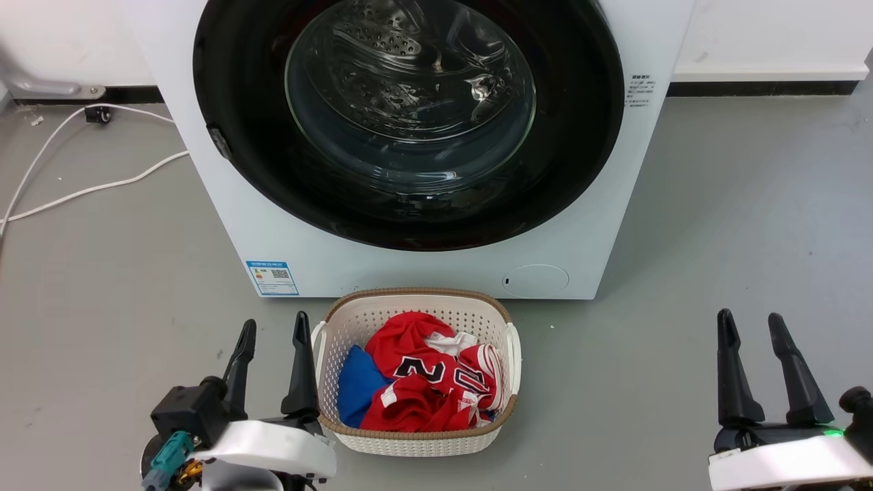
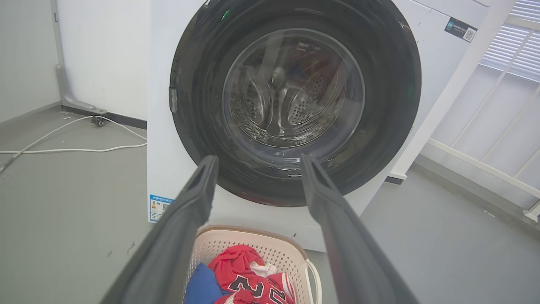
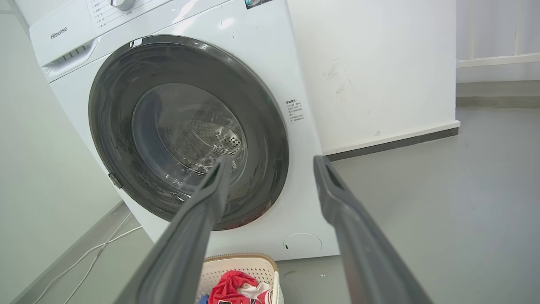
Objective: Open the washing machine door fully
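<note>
Far left on the floor: a white cable (image 1: 102, 185) lies in loose curves on the grey floor (image 1: 102, 286), running from the wall toward the left side of the washing machine (image 1: 262, 232).
Lower left: the left gripper (image 1: 275, 322) points up the head view, its two dark fingers parted with nothing between them. Its inner finger stands just beside the left rim of the basket (image 1: 416, 447); I cannot tell whether they touch.
Centre, at the wall: the white washing machine faces the robot, with a blue-edged sticker (image 1: 273, 277) at the lower left corner of its front.
Machine front: the washing machine door (image 1: 249, 102), a glossy black disc with a bulging clear glass centre, lies flat and closed against the machine and spans nearly its whole width. The perforated steel drum (image 1: 389, 41) shows through the glass.
Door's left edge: a small grey metal fitting (image 1: 219, 142) sits at about mid-height.
Floor before the machine: the pale slotted basket with a brown rim stands just in front, below the door. It holds a crumpled red jersey (image 1: 409, 341) with dark numerals and a blue cloth (image 1: 354, 389).
Machine's lower right corner: a round white flap (image 1: 535, 280).
Lower right: the right gripper (image 1: 751, 319) points up, fingers spread and empty, well apart from basket and machine. In the right wrist view the door shows beyond its fingers, untouched.
</note>
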### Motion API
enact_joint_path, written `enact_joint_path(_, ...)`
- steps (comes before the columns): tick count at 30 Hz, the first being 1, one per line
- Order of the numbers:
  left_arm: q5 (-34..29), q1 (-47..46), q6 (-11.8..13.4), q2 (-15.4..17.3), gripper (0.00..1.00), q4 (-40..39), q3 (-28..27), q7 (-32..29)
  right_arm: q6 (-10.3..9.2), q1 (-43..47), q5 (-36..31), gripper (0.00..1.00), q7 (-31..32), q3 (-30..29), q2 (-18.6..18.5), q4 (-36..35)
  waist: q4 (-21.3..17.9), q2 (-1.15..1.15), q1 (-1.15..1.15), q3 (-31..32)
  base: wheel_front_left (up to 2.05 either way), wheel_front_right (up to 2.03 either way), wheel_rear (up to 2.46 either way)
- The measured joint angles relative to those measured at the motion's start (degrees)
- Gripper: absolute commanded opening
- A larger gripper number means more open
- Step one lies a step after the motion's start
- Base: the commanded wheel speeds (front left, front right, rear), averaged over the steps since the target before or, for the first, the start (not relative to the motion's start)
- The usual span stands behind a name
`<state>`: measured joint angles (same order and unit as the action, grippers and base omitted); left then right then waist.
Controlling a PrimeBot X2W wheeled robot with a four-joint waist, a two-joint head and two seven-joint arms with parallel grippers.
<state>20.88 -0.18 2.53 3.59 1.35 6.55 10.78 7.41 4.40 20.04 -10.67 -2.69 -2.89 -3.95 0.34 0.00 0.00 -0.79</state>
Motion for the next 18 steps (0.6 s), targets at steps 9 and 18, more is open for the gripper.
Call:
enact_joint_path(9,-4.41,0.71,-0.32,-0.36,1.0,0.57,-0.07,1.07,0.0,0.65,-4.92,1.0,-1.18,0.23,-0.01,-0.01,0.1,0.0,0.0,-0.07,0.0,0.0,0.0)
enact_joint_path(18,-8.04,1.05,-0.46,-0.56,1.0,0.97,-0.18,2.12,0.01,1.48,-8.57,1.0,-2.26,0.45,-0.01,-0.46,0.14,0.0,0.0,-0.18,0.0,0.0,0.0)
